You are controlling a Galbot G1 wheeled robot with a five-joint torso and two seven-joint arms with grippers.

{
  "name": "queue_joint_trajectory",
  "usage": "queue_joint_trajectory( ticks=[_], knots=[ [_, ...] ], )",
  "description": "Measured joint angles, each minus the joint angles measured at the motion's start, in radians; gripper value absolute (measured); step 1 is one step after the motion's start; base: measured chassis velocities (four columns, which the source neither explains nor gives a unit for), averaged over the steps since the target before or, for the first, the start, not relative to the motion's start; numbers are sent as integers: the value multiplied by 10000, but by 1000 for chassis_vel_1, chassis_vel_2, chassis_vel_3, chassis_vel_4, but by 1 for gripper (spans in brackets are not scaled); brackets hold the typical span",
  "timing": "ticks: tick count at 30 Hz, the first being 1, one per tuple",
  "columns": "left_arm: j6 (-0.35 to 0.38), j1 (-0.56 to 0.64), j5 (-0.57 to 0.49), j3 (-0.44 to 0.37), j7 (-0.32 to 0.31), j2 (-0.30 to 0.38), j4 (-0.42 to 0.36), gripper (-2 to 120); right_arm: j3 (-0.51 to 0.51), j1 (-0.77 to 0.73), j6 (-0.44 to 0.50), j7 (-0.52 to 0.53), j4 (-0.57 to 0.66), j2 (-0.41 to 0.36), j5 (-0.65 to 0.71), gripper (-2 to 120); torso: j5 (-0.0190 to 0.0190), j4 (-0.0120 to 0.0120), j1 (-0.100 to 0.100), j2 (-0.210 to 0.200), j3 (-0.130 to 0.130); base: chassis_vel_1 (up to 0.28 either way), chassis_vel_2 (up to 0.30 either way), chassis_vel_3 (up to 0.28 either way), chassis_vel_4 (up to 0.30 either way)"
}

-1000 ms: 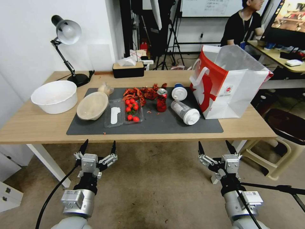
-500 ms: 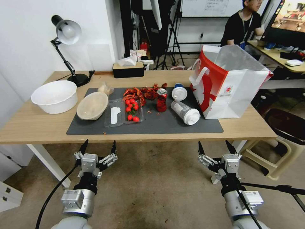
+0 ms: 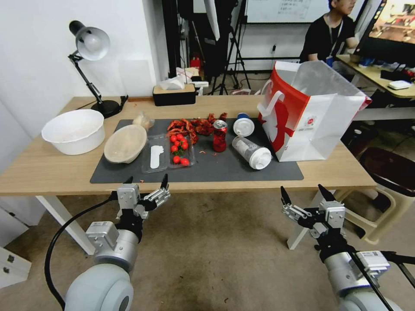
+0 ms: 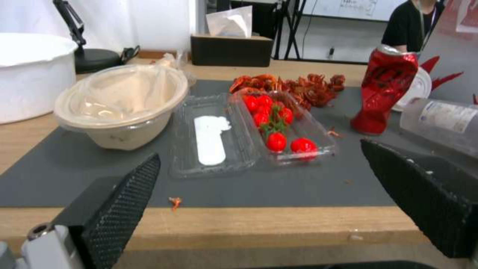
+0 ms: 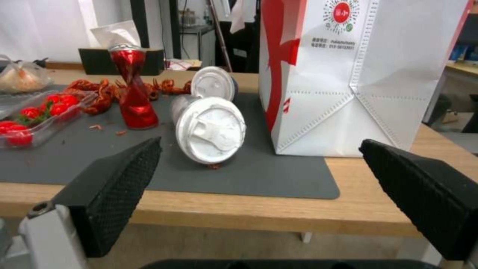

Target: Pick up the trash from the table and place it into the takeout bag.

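On the table (image 3: 47,172), trash lies along the dark mat. It includes a crushed red can (image 3: 219,136), a plastic cup on its side (image 3: 253,152) and a second cup (image 3: 244,126) behind it. A shallow beige bowl (image 3: 126,143) and a small wrinkly bundle (image 3: 144,119) lie further left. The white and red takeout bag (image 3: 311,112) stands open at the mat's right end. My left gripper (image 3: 147,183) is open, its fingertips over the table's front edge, in front of the bowl. My right gripper (image 3: 303,195) is open, at the edge in front of the bag.
A big white bowl (image 3: 74,131) and a desk lamp (image 3: 90,43) stand at the left. A clear box of tomatoes (image 3: 179,149) and red crayfish shells (image 3: 192,126) lie mid-mat. A tissue box (image 3: 174,93) sits at the back. A stool (image 3: 384,172) stands right of the table.
My left gripper has risen and shifted right, up to the table's front edge. My right gripper has shifted right. Nothing on the table has moved.
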Motion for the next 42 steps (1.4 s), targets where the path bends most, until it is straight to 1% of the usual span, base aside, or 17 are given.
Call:
queue_joint_trajectory(
  ticks=[10,13,14,15,17,18,19,22,23,24,27,28,30,35,42],
  knots=[
    [-46,56,45,-47,38,-33,55,100,-18,93,-1,-10,-159,-16,0,100,0,-1,0,0,0,0,0,0,0],
    [-92,30,108,-53,65,-36,173,100,-59,281,3,-167,-255,-234,118,100,-1,-4,0,0,0,0,0,0,0],
    [-98,39,134,-52,85,-36,182,100,-77,456,3,-201,-307,-391,202,100,0,-3,1,0,0,0,0,0,0],
    [-98,39,134,-52,85,-36,182,100,-77,456,3,-201,-307,-391,202,100,0,-3,1,0,0,0,0,0,0],
    [-103,101,173,-57,107,-57,174,100,-125,877,0,-226,-472,-730,425,100,2,-3,0,0,0,0,0,0,0],
    [-103,142,201,-65,111,-74,148,100,-136,1092,-1,-228,-567,-901,526,100,2,1,0,-1,0,0,0,0,0],
    [-103,142,201,-65,111,-74,148,100,-136,1092,-1,-228,-567,-901,526,100,2,1,0,-1,0,0,0,0,0],
    [-104,283,312,-124,110,-146,41,100,-203,1921,12,-239,-1052,-1728,1055,100,1,0,1,-1,0,0,0,0,0],
    [-110,327,355,-140,110,-166,22,100,-231,2120,38,-239,-1221,-1919,1181,100,3,1,1,-1,0,0,0,0,0],
    [-110,327,355,-140,110,-166,22,100,-231,2120,38,-239,-1221,-1919,1181,100,3,1,1,-1,0,0,0,0,0],
    [-171,522,510,-171,119,-271,-39,100,-456,3037,286,-237,-2056,-2768,1768,100,3,-1,1,-1,0,0,0,0,0],
    [-171,522,510,-171,119,-271,-39,100,-456,3037,286,-237,-2056,-2768,1768,100,3,-1,1,-1,0,0,0,0,0],
    [-220,620,602,-181,125,-355,-43,100,-714,3765,372,-246,-2687,-3224,2273,100,0,0,0,0,0,0,0,0,0],
    [-253,698,668,-234,115,-462,-43,100,-1196,4947,316,-280,-3706,-3593,2788,100,2,0,1,-1,1,0,0,0,0],
    [-302,781,728,-261,68,-629,-15,100,-1865,5922,54,-290,-4496,-3624,2950,100,0,-2,1,-1,1,0,0,0,0]
  ],
)
